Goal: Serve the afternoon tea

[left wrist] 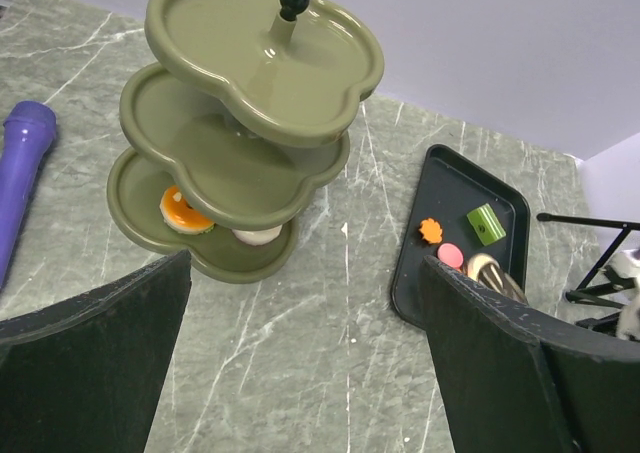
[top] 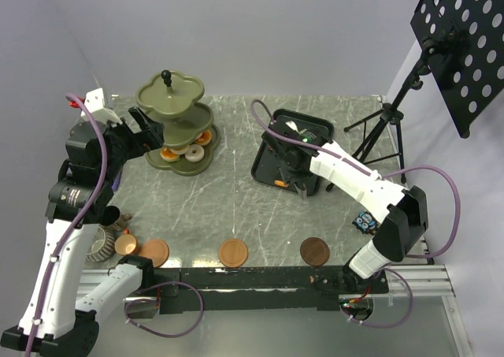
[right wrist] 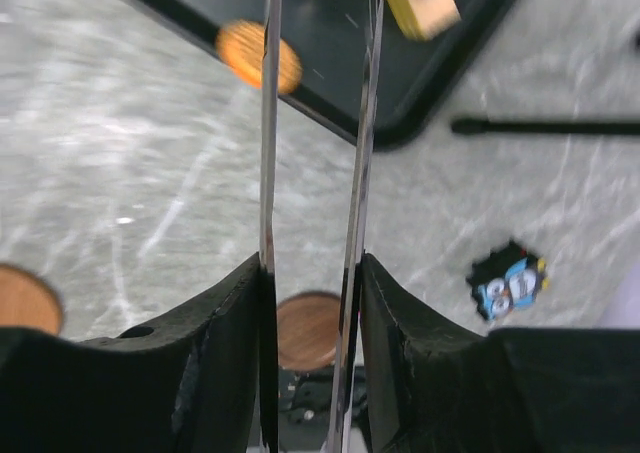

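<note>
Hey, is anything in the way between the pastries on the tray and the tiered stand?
Nothing visible. Between the tray of pastries and the stand the table is bare. The left hand hangs open on the stand's other side, off that path; the right hand holds tongs over the tray.

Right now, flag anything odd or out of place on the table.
One stray: a small blue-and-black cartoon sticker lies on the table, off the tray toward the near right. It has nothing to do with serving tea. Nothing looks spilled or tipped.
</note>
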Action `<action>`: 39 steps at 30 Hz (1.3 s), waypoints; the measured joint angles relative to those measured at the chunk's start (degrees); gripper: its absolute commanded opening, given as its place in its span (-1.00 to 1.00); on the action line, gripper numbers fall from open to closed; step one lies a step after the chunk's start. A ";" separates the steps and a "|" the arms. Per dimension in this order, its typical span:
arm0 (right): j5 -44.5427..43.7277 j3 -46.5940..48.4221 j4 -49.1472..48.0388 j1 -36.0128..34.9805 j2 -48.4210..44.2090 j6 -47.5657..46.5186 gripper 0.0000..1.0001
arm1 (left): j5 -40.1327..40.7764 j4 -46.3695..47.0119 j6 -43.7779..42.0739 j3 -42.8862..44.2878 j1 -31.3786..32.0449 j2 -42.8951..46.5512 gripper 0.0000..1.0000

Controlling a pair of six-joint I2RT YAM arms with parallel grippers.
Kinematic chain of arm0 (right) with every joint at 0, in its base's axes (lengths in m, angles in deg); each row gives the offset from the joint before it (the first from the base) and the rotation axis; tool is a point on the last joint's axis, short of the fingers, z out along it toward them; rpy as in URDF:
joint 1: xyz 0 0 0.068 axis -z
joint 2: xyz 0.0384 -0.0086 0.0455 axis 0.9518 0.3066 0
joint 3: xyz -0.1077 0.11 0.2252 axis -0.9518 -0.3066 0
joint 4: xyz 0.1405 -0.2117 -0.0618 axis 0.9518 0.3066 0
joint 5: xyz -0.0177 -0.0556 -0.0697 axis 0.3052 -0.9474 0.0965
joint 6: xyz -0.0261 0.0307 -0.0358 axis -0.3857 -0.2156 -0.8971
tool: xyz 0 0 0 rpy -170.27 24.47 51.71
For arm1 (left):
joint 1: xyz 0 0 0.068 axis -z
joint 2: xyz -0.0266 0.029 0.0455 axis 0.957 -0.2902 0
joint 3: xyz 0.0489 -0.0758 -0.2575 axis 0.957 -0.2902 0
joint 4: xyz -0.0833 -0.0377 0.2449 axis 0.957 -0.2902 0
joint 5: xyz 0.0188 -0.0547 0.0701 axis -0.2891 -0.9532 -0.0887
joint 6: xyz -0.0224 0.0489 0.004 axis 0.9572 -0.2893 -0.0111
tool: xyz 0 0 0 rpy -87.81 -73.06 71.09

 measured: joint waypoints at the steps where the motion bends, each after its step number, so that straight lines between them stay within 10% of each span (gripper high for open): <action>1: -0.35 1.25 -0.33 -1.11 -0.13 -1.25 -0.18 | -0.02 0.00 0.02 0.00 0.00 -0.11 0.99; 15: 3.21 13.99 -10.75 -14.14 13.49 -13.27 -0.17 | 0.20 0.00 -0.07 0.02 0.00 -0.39 0.99; 39: 8.85 31.54 -22.69 -14.25 32.11 -26.62 -0.18 | 1.27 -0.22 -0.61 0.04 0.00 0.11 0.99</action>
